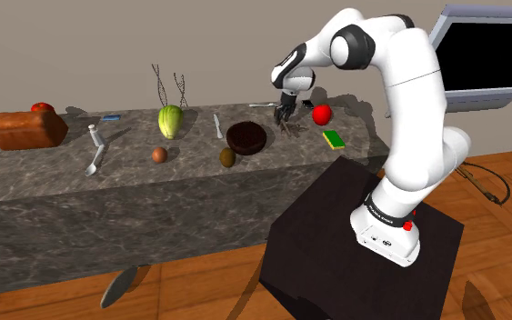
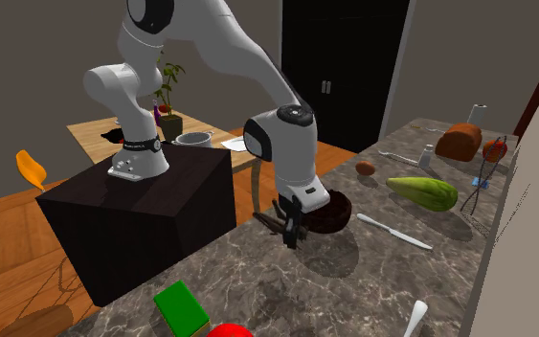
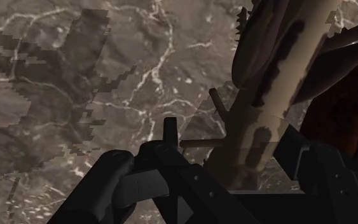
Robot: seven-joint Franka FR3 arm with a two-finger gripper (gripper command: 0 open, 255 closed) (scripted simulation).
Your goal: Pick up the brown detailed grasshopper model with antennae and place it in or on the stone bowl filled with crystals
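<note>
The grasshopper [image 3: 279,83] lay on the table [image 1: 45,168] just beside the dark bowl [image 1: 245,150]. The jaws of the gripper [image 2: 293,235] stood spread astride its body, with bare marble showing between one of them and the body, so nothing looked clamped yet. Closing there could have caught only a thin leg or pinched the body off-centre, letting the model twist loose on the lift, and a jaw so near the bowl could have knocked it aside.

One dark round bowl [image 1: 245,150], one brown bread loaf [image 1: 25,130], one yellow-green squash [image 1: 170,121], one green block [image 1: 334,139], two red round fruits [image 1: 321,114] [image 1: 42,107].
</note>
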